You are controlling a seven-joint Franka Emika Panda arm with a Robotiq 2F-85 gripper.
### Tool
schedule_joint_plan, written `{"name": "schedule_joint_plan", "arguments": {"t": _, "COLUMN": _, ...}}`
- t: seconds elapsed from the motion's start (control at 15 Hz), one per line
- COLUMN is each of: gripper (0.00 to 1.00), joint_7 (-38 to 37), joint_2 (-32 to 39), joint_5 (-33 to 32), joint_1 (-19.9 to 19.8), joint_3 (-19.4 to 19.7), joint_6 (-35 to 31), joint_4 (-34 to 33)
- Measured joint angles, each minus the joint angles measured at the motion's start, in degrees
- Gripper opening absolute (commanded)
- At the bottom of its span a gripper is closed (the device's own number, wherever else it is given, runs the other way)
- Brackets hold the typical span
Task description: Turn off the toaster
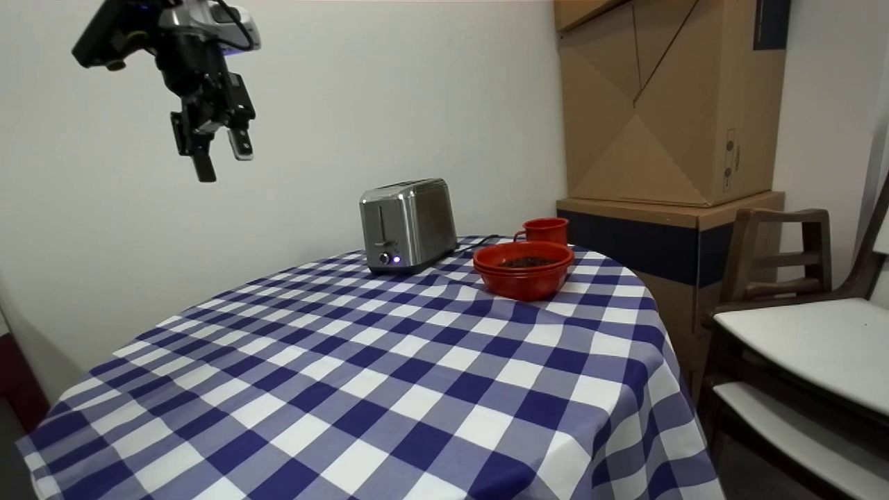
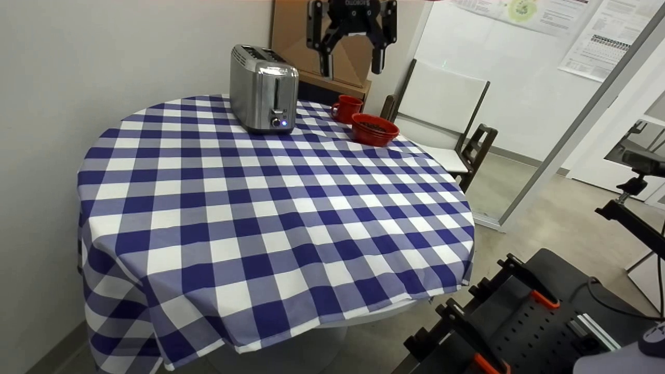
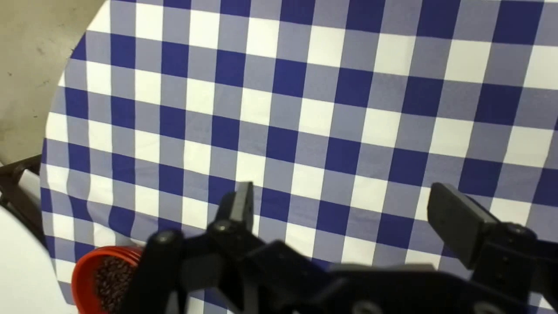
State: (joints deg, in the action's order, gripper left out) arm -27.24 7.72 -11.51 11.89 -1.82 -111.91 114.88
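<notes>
The silver-grey toaster [image 1: 432, 222] stands upright at the far part of the table; it also shows in an exterior view [image 2: 248, 93]. Its front has a vertical slot with a lever [image 1: 384, 243] at the slot's low end. Below it are a round knob [image 2: 275, 122] and a lit bluish-white light [image 2: 284, 123]. My gripper [image 1: 222, 161] is open and empty, high above the table and well apart from the toaster; it also shows in an exterior view [image 2: 352, 71]. In the wrist view its fingers [image 3: 342, 192] are spread over bare tablecloth. The toaster is out of the wrist view.
Stacked red bowls [image 1: 521, 285] with dark beans and a red mug [image 1: 549, 230] stand beside the toaster. A dark cord [image 1: 479, 243] lies behind it. A checkered cloth [image 2: 234, 208] covers the round table. A wall, cardboard boxes [image 1: 639, 139] and chairs [image 1: 806, 340] surround it.
</notes>
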Motion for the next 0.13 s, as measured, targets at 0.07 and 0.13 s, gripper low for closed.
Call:
{"name": "schedule_joint_plan", "arguments": {"t": 0.07, "gripper": 1.00, "joint_7": 0.0, "joint_2": -1.4, "joint_5": -0.2, "joint_1": 0.2, "joint_3": 0.0, "joint_6": -0.1, "joint_4": 1.3}}
{"name": "schedule_joint_plan", "arguments": {"t": 0.13, "gripper": 1.00, "joint_7": 0.0, "joint_2": -2.0, "joint_5": -0.2, "joint_1": 0.1, "joint_3": 0.0, "joint_6": -0.2, "joint_4": 2.0}}
